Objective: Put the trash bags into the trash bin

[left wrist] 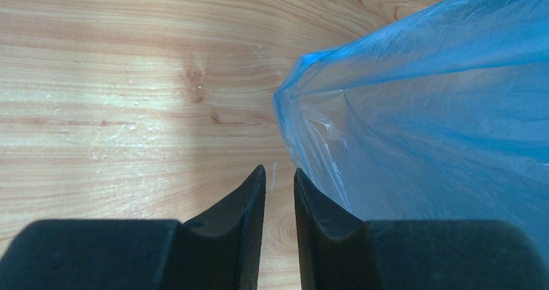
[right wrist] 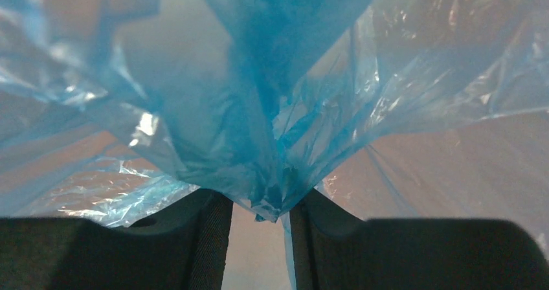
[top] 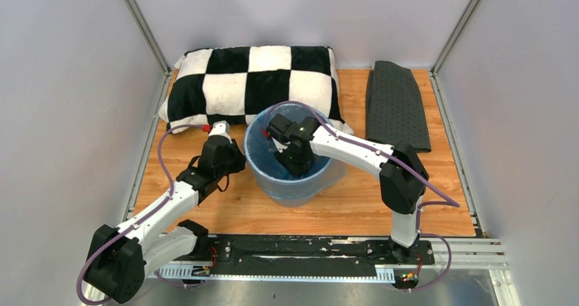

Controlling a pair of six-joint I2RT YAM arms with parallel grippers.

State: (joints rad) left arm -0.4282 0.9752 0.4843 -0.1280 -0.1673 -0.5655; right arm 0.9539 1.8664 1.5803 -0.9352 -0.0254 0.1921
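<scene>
Where it lines the trash bin (top: 295,183), the trash bag (right wrist: 272,128) bunches, crinkly translucent blue.

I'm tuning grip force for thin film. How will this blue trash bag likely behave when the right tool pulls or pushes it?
The blue trash bag looks floppy: it gathers into crumpled pleats between the right tool fingers. Probably very light, since the film is translucent. Its glossy highlights suggest that it may slip. Draped over the trash bin rim, it would likely drag rather than hold shape.

Blue trash bag (right wrist: 259,134) fills frame — bunched fold descends to six o'clock, between right gripper (right wrist: 260,222) fingers (right wrist: 207,238).
</scene>
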